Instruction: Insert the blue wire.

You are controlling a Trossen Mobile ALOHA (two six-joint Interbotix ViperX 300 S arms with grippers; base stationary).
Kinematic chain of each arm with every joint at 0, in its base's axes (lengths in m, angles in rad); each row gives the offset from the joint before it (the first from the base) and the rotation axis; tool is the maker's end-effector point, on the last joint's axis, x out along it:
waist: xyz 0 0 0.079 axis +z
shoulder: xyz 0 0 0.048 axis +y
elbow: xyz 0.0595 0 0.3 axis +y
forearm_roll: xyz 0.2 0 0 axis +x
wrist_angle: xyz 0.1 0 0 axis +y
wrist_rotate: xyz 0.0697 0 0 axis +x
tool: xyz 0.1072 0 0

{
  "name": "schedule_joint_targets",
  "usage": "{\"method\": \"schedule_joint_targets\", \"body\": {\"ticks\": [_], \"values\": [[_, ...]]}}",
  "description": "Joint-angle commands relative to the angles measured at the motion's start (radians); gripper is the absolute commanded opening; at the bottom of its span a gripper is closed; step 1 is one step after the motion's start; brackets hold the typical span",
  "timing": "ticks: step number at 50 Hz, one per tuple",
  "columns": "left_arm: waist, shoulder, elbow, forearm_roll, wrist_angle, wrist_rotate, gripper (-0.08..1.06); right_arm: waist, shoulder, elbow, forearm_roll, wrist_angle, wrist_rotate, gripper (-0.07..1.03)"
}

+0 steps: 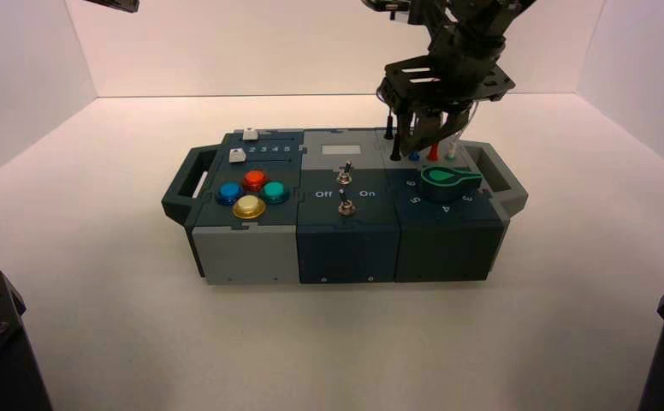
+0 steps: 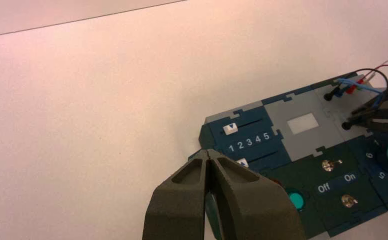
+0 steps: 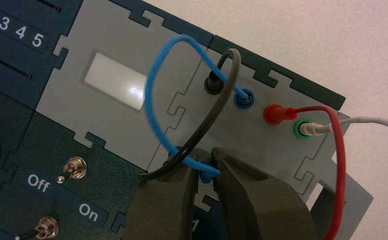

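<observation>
The right gripper (image 3: 199, 151) is positioned above the far right section of the box (image 1: 346, 251), jaws pointing down. Its fingers stand apart, one on each side of the near plug (image 3: 206, 177) of the blue wire (image 3: 151, 100). This placement presumably lets the jaws guide the plug down and then clear it without pulling it sideways. The wire's other end sits in the blue-ringed socket (image 3: 244, 99) in the far row; the slack loops to one side, beneath no finger, and crosses the black wire (image 3: 208, 121).

The left gripper (image 2: 207, 153), tips together, is parked high beyond the far left of the box, probably to leave the work area free.

Location of the blue wire relative to the tool: near plug between the fingers, with a gap visible beside it; loop outside them. Contact cannot be confirmed. The plug appears to be at its socket, though its depth is hidden. If it is seated, the next step is a straight lift, avoiding both loops.
</observation>
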Motion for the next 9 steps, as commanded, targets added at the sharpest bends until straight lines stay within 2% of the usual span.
{"method": "schedule_joint_targets", "body": {"ticks": [1, 9], "values": [[0.008, -0.011, -0.012, 0.003, -0.014, 0.005, -0.03, 0.028, -0.031, 0.018, 0.009, 0.014, 0.003, 0.15], [0.012, -0.015, -0.012, 0.003, -0.017, 0.005, -0.03, 0.026, -0.052, 0.021, 0.006, 0.014, 0.003, 0.15]]}}
